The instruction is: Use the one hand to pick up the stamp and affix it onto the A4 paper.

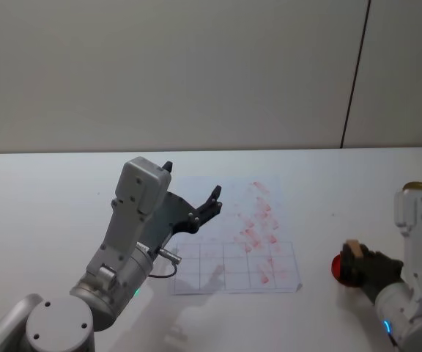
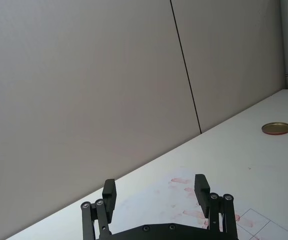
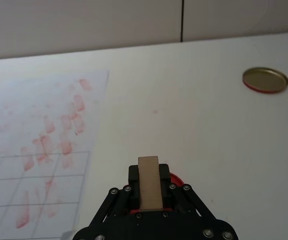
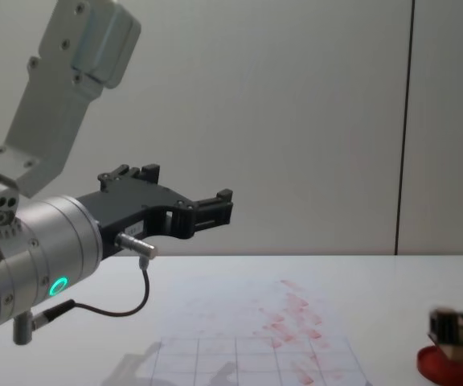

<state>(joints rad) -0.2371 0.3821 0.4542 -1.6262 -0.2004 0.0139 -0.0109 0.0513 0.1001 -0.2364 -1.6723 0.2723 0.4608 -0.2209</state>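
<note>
While the right pincer [image 1: 354, 260] is hanging low over the near right part of the table [image 1: 50, 191], it is clamping the stamp [image 3: 149, 182] between its two fingers, which are closing tight against the block's sides. The stamp is standing upright in that grip directly above the red ink pad [image 4: 452, 366]; whether its bottom face is touching the pad or hovering just over it, I cannot tell. The A4 paper [image 1: 237, 242] is lying flat to the left of the pad, apart from it, already carrying many smudged red marks across its far and right parts. The left pincer [image 2: 155, 186] is idling in the air over the paper's left side, its fingers spread wide and gripping nothing. A round gold lid [image 3: 265, 80] is sitting far off to the right.

From here, several things are looking risky. The paper seems to be lying loose, so a wet stamp may be lifting or dragging it on release, smearing the print. A tilted descent would be printing only one edge. The block could be slipping upward in the fingers under pressing force. The idle left arm is also crowding the sheet, so a leftward target may be inviting a collision.
</note>
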